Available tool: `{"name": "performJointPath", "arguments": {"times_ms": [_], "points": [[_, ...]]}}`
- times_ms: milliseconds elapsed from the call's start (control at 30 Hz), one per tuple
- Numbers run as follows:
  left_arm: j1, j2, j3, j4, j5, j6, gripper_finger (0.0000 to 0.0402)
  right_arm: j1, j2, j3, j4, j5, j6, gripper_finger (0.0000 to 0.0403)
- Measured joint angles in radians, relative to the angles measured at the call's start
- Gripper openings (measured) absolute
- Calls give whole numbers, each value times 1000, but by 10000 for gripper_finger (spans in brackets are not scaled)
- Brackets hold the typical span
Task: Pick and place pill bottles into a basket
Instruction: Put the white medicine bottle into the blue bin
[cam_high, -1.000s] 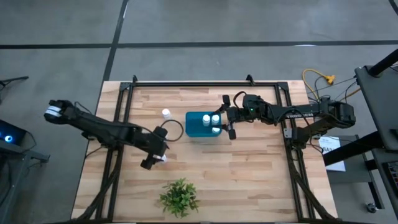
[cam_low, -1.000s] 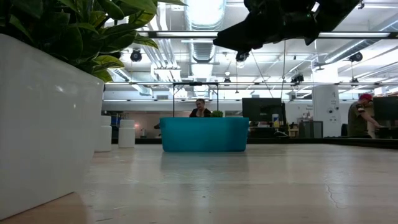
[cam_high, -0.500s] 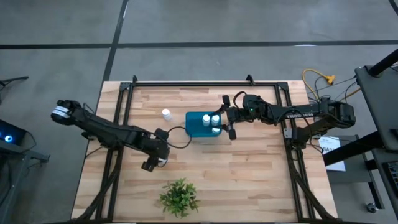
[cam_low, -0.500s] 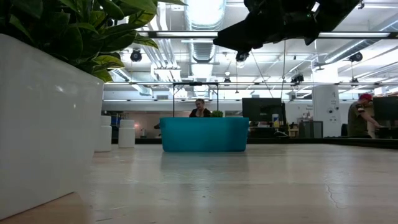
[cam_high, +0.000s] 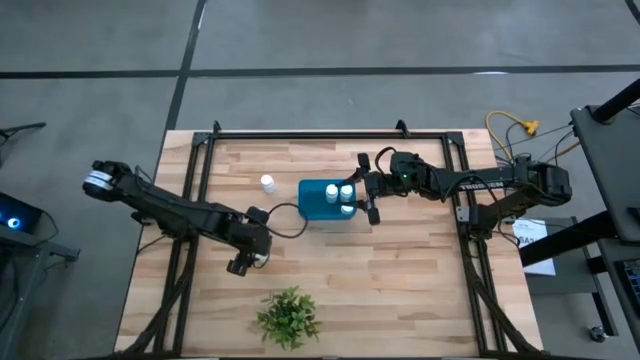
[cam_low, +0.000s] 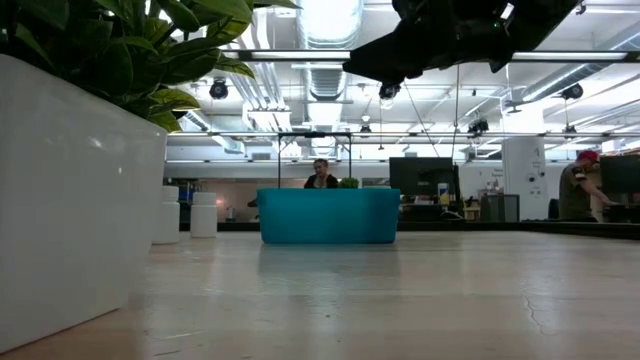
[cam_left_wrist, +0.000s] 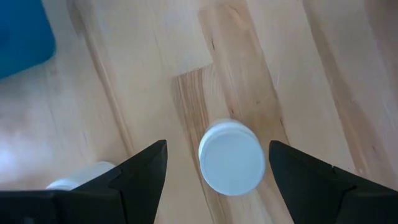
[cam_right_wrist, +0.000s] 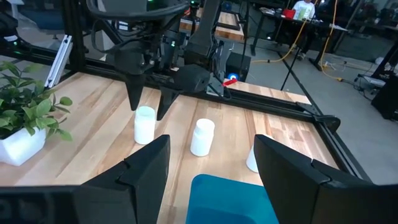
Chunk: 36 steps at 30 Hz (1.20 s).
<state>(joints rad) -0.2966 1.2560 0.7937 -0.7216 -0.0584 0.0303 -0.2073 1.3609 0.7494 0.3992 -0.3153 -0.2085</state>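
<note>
Left wrist view is showing the left end effector (cam_left_wrist: 216, 171), fingers apart, straddling an upright pill bottle (cam_left_wrist: 231, 157): light, rigid, slick plastic, best gripped mid-body.

My overhead feed is evenly lit, shadows soft. At table height, ceiling lights (cam_low: 325, 20) glare white and the plant pot (cam_low: 70, 200) looms blurred (too near to focus). Between the left gripper (cam_left_wrist: 214, 168) fingers a pill bottle (cam_left_wrist: 231, 157) looks soft-edged; beyond the right gripper (cam_right_wrist: 211, 165), everything stays sharp.
</note>
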Motion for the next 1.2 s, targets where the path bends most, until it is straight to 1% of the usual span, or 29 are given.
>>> {"name": "performJointPath", "arguments": {"times_ms": [867, 1200], "points": [[0, 110, -2, 3, 1, 2, 263, 0, 0, 0, 0, 0, 11, 224], [0, 126, -2, 5, 1, 2, 263, 4, 0, 0, 1, 0, 11, 224]]}}
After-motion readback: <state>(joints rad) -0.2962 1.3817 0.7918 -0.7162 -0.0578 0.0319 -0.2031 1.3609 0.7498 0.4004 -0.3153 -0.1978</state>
